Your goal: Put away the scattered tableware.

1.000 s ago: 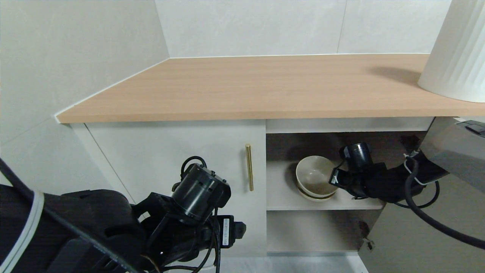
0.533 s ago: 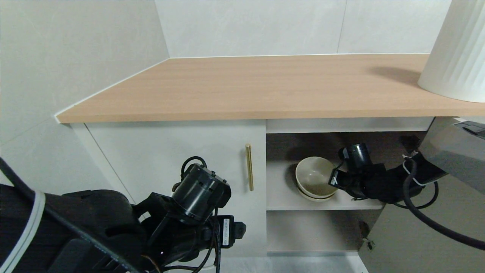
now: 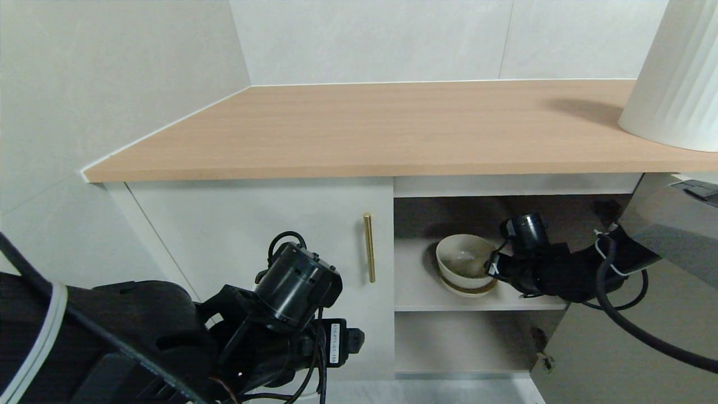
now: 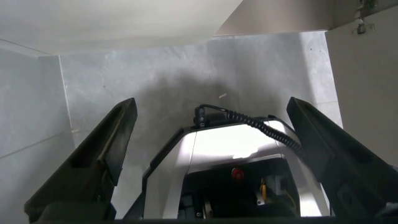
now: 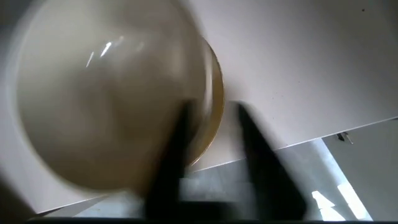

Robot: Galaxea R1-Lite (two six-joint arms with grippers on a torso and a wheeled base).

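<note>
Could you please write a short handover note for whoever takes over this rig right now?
Left gripper: open, empty, held low over the floor.
Right gripper: inside the cabinet, at the rim of the beige bowl. It is opening to let go.
Things: the beige bowl rests on a yellow-rimmed dish on the upper shelf.
Done: both pieces are in the cabinet.
Left: probably finish releasing the bowl, draw the right arm out and shut the open door.
</note>
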